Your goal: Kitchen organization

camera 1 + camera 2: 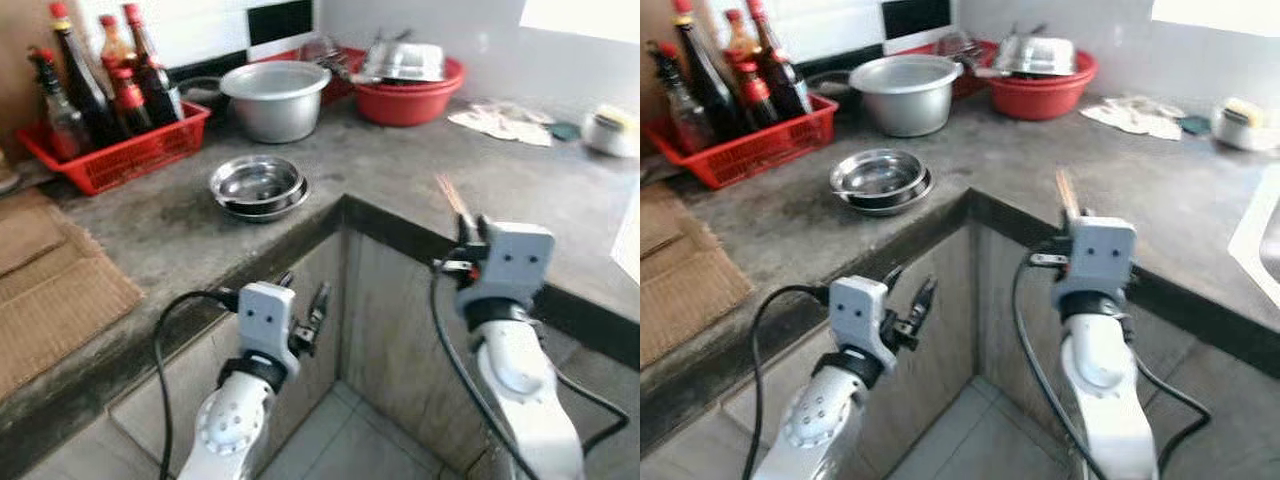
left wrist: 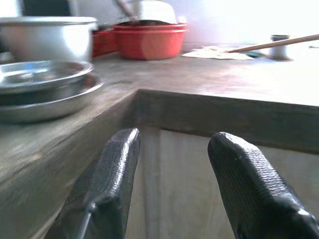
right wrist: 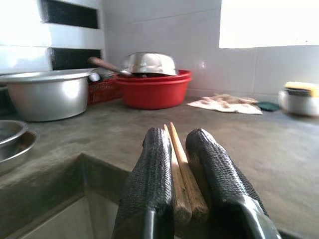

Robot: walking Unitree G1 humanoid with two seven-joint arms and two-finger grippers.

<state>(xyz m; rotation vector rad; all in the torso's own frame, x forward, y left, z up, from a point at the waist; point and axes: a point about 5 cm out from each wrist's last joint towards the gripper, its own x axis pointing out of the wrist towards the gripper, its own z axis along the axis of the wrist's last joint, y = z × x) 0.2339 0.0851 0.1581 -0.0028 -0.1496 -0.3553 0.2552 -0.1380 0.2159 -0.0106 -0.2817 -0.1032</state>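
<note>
My right gripper [image 3: 179, 149] is shut on a pair of wooden chopsticks [image 3: 182, 174], held just past the front edge of the grey concrete counter [image 1: 400, 170]; their tips [image 1: 450, 195] stick up over the countertop. My left gripper [image 2: 172, 164] is open and holds nothing, hovering a little above counter height by the counter's inner corner, in front of the stacked steel bowls [image 1: 258, 185]. Behind those bowls stands a large aluminium pot [image 1: 273, 98]. A red basin [image 1: 410, 95] holding steel dishes sits at the back.
A red crate of sauce bottles [image 1: 105, 100] stands at the back left. Cardboard [image 1: 50, 280] lies on the left counter. A rag [image 1: 500, 122] and a small container [image 1: 612, 128] lie at the back right. Tiled floor [image 1: 340, 440] shows below the corner.
</note>
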